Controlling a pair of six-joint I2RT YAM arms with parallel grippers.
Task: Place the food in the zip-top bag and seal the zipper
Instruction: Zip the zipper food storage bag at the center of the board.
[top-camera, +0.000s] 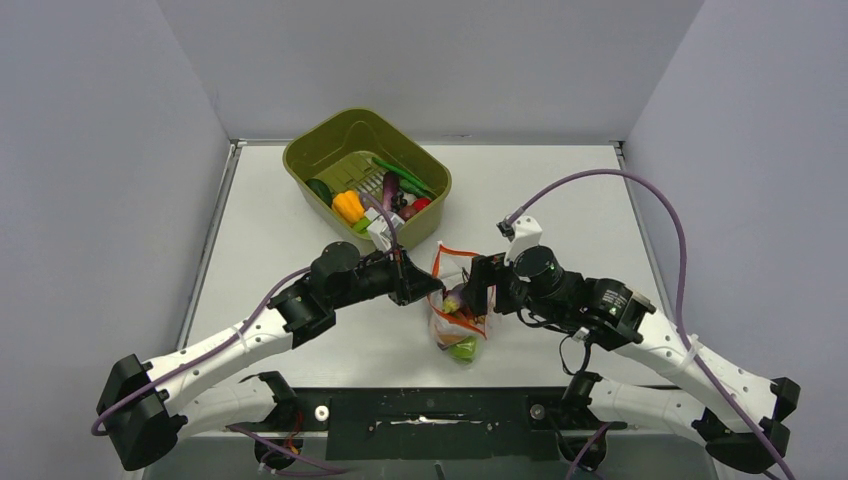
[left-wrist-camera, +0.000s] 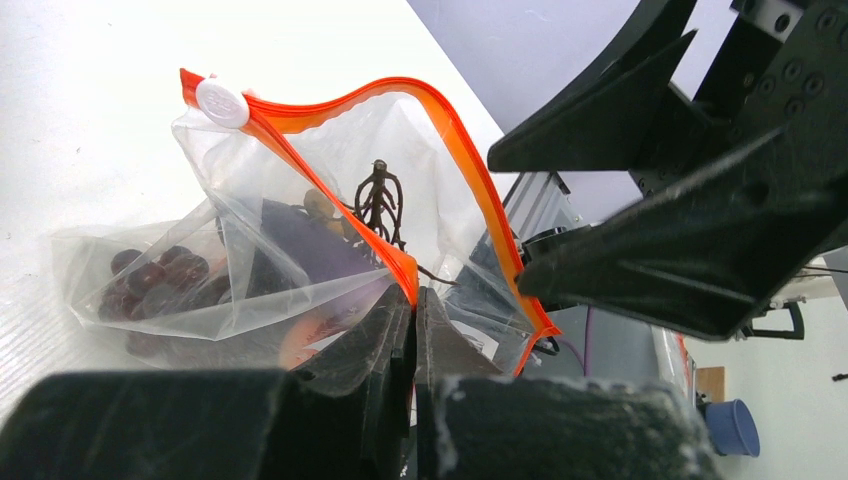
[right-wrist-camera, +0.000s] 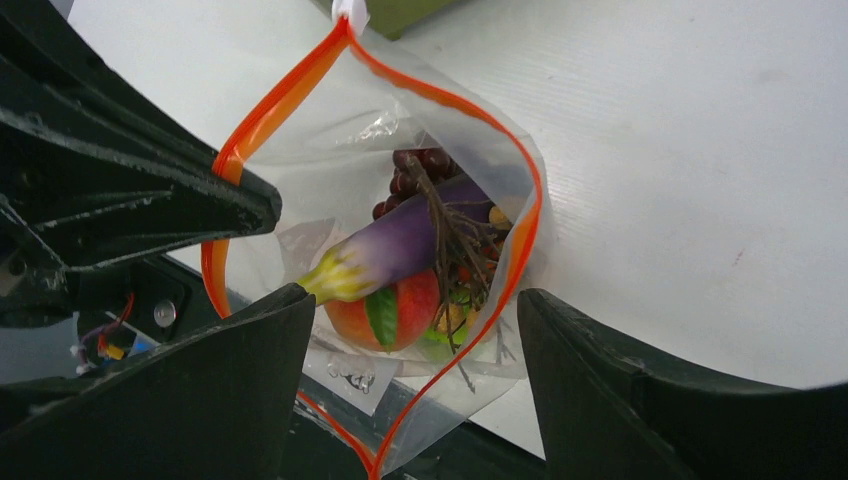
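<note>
The clear zip-top bag (top-camera: 452, 265) stands between my two grippers, its mouth open. Its red-orange zipper (left-wrist-camera: 300, 112) carries a white slider (left-wrist-camera: 222, 102) at one end. Inside lie a purple eggplant (right-wrist-camera: 420, 240), an orange-red fruit (right-wrist-camera: 405, 310), dark grapes (right-wrist-camera: 420, 165) and a green fruit (top-camera: 462, 348). My left gripper (left-wrist-camera: 414, 292) is shut on the near zipper edge. My right gripper (right-wrist-camera: 415, 385) is open, its fingers on either side of the mouth's end, holding nothing. The zipper (right-wrist-camera: 520, 220) forms an open loop in the right wrist view.
The olive-green tub (top-camera: 310, 140) stands at the back left. It holds a yellow-orange pepper (top-camera: 348, 206), an eggplant (top-camera: 390, 188), green beans (top-camera: 402, 172) and a green fruit (top-camera: 320, 190). The right gripper's fingers (left-wrist-camera: 640, 130) are close beside the left gripper.
</note>
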